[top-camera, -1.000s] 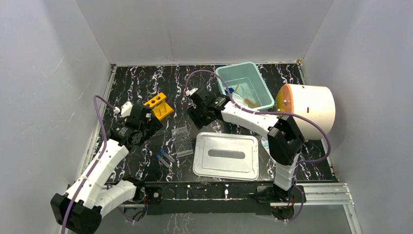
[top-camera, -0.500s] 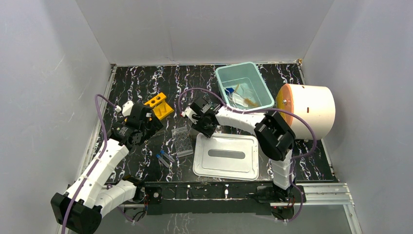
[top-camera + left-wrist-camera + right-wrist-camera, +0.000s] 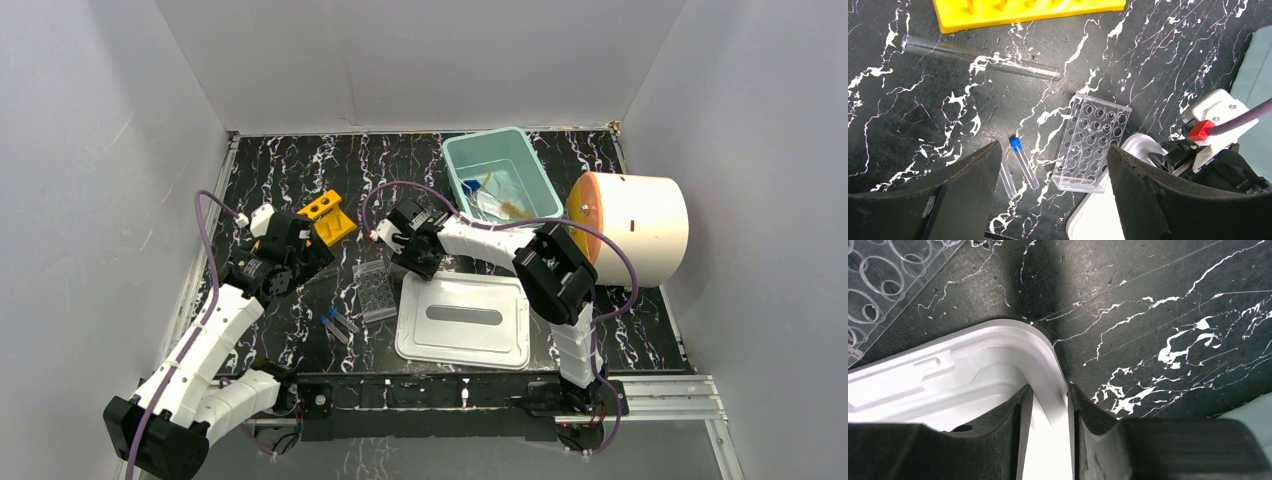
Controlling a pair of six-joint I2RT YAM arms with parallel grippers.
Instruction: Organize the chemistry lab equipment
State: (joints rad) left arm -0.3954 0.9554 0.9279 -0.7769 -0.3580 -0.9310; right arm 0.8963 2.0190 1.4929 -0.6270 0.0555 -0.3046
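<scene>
The right end effector (image 3: 1049,387) is closed down on the far left corner of the white lid (image 3: 465,320). In the right wrist view its two dark fingers (image 3: 1020,425) press on either side of the lid's raised rim, with the rim filling the narrow gap between them. The lid lies flat on the black marbled surface (image 3: 290,170), near the front edge.

The left end effector (image 3: 1053,150) stands wide open and holds nothing. It hangs above the surface, just in front of the rack (image 3: 325,215), with no item between its fingers.

The rack is yellow-orange with round holes in its top, and it sits left of centre. Right in front of it a long bare glass tube (image 3: 980,57) lies on its side, close to the rack's front edge. The well plate (image 3: 1093,142) is clear, with rows of round wells. It lies flat just left of the lid's gripped corner, and I cannot tell whether the two touch. Two small clear tubes (image 3: 1024,165) lie side by side just left of the plate. One shows a blue cap, and the other's end is hidden by the left finger.

The teal bin (image 3: 487,136) stands open at the back right. Inside it are a blue-capped piece and some amber tubing (image 3: 512,206), with other clear items that are too small to make out. A cream drum (image 3: 640,225) with an orange end lies on its side to the right of the bin.
</scene>
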